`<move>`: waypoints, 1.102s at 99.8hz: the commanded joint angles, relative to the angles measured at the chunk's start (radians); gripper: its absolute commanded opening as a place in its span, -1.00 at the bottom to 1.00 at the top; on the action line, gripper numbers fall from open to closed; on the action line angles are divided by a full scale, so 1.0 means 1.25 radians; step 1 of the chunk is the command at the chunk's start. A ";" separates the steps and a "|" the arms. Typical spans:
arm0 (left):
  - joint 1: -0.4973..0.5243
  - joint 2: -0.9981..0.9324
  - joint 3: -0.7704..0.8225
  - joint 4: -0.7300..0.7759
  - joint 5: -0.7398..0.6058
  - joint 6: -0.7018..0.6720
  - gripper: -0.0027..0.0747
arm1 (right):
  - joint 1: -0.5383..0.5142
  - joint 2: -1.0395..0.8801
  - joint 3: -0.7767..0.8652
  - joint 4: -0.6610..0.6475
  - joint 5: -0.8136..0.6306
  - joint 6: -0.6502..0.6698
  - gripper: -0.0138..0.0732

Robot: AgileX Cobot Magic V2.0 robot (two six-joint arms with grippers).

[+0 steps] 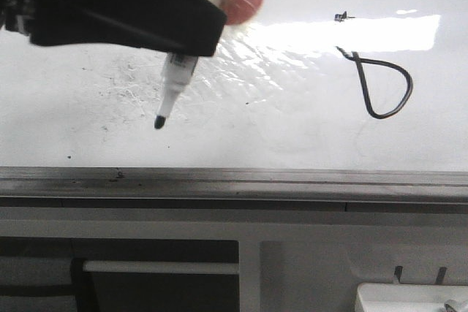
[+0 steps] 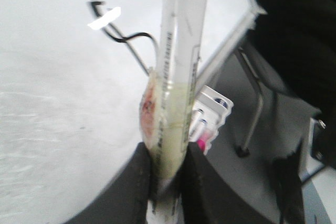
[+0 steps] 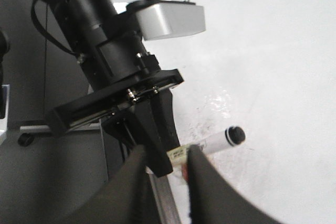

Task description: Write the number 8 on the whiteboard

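The whiteboard [image 1: 292,137] is glossy white with glare and grey smudges. A thin black looped line, the number 8 [image 1: 382,117], sits on its right part, with one rounded loop and a short tail at the top. My left gripper [image 1: 197,34] is shut on a white marker [image 1: 175,78], whose black tip hangs just over the board at the left, far from the loop. The left wrist view shows the fingers [image 2: 139,177] clamped on the marker [image 2: 181,66], with the line [image 2: 134,35] beyond. My right gripper [image 3: 167,156] is open and empty, behind the left arm and marker [image 3: 220,139].
The board's grey metal frame edge [image 1: 234,180] runs along the front. A white tray [image 1: 409,297] sits below at the right. A rack of markers [image 2: 210,114] and a metal leg [image 2: 254,114] lie off the board's edge. A small dark mark [image 1: 341,16] is above the loop.
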 commanded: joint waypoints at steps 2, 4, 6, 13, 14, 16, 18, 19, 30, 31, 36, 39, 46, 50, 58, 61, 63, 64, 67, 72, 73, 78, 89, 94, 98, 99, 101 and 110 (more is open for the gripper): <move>-0.004 0.009 -0.020 -0.119 -0.050 -0.008 -0.98 | -0.026 -0.027 -0.026 -0.001 -0.061 0.007 -0.82; -0.004 0.017 -0.020 -0.126 -0.056 -0.008 -0.98 | -0.031 -0.029 -0.026 -0.001 -0.061 0.008 -0.82; -0.004 0.024 -0.020 -0.129 -0.057 -0.008 -0.98 | -0.035 -0.031 -0.026 -0.001 -0.061 0.010 -0.82; -0.004 0.056 -0.020 -0.140 -0.065 -0.006 -0.98 | -0.046 -0.037 -0.026 -0.001 -0.061 0.011 -0.82; -0.004 0.059 -0.020 -0.141 -0.067 -0.006 -0.98 | -0.046 -0.037 -0.026 -0.001 -0.061 0.012 -0.82; -0.004 0.069 -0.020 -0.147 -0.076 -0.005 -0.98 | -0.050 -0.038 -0.026 -0.001 -0.061 0.012 -0.82; -0.004 0.078 -0.020 -0.150 -0.087 -0.005 -0.98 | -0.053 -0.039 -0.026 -0.001 -0.061 0.012 -0.82; -0.004 0.084 -0.020 -0.152 -0.095 -0.005 -0.98 | -0.055 -0.039 -0.026 -0.001 -0.061 0.012 -0.82; -0.004 0.125 -0.029 -0.183 -0.162 0.002 -0.98 | -0.074 -0.039 -0.026 -0.001 -0.063 0.056 -0.82; -0.004 0.130 -0.030 -0.183 -0.168 0.002 -0.98 | -0.075 -0.039 -0.026 -0.001 -0.063 0.060 -0.82; -0.004 0.144 -0.040 -0.183 -0.177 0.002 -0.98 | -0.090 -0.041 -0.026 -0.001 -0.059 0.083 -0.82; -0.004 0.150 -0.048 -0.183 -0.177 0.002 -0.98 | -0.098 -0.044 -0.026 -0.001 -0.056 0.087 -0.82; -0.006 0.162 -0.071 -0.183 -0.179 0.002 -0.98 | -0.117 -0.048 -0.026 -0.001 -0.047 0.087 -0.82; -0.006 0.166 -0.086 -0.183 -0.180 0.002 -0.98 | -0.127 -0.049 -0.026 -0.001 -0.043 0.087 -0.82; -0.006 0.173 -0.118 -0.183 -0.215 0.004 -0.98 | -0.139 -0.052 -0.026 -0.001 -0.030 0.087 -0.83; -0.006 0.177 -0.127 -0.183 -0.238 0.009 -0.98 | -0.141 -0.052 -0.026 -0.001 -0.025 0.087 -0.83; -0.006 0.177 -0.133 -0.183 -0.249 0.013 -0.98 | -0.143 -0.052 -0.026 -0.001 -0.020 0.088 -0.83; -0.006 0.179 -0.135 -0.183 -0.260 0.015 -0.98 | -0.145 -0.052 -0.026 -0.001 -0.017 0.088 -0.83; -0.006 0.181 -0.141 -0.180 -0.282 0.015 -0.98 | -0.145 -0.052 -0.026 -0.001 -0.012 0.088 -0.83; -0.006 0.184 -0.149 -0.175 -0.317 0.015 -0.98 | -0.145 -0.052 -0.026 -0.001 -0.001 0.094 -0.83; -0.006 0.184 -0.149 -0.174 -0.323 0.015 -0.98 | -0.145 -0.052 -0.026 -0.001 -0.001 0.096 -0.83; -0.006 0.190 -0.150 -0.163 -0.347 0.015 -0.98 | -0.145 -0.052 -0.026 -0.001 0.000 0.122 -0.83; -0.006 0.203 -0.150 -0.141 -0.372 0.015 -0.98 | -0.145 -0.052 -0.026 -0.001 -0.001 0.129 -0.83; -0.006 0.209 -0.150 -0.141 -0.371 0.015 -0.98 | -0.145 -0.052 -0.026 -0.001 -0.002 0.129 -0.83; -0.006 0.213 -0.150 -0.141 -0.369 0.015 -0.98 | -0.145 -0.052 -0.026 -0.001 -0.002 0.129 -0.83; -0.006 0.214 -0.150 -0.141 -0.369 0.015 -0.98 | -0.145 -0.052 -0.026 -0.001 -0.002 0.129 -0.83; -0.006 0.214 -0.150 -0.141 -0.369 0.015 -0.98 | -0.145 -0.052 -0.026 -0.001 -0.001 0.129 -0.83; -0.006 0.216 -0.150 -0.141 -0.372 0.015 -0.86 | -0.145 -0.052 -0.026 -0.001 -0.001 0.129 -0.83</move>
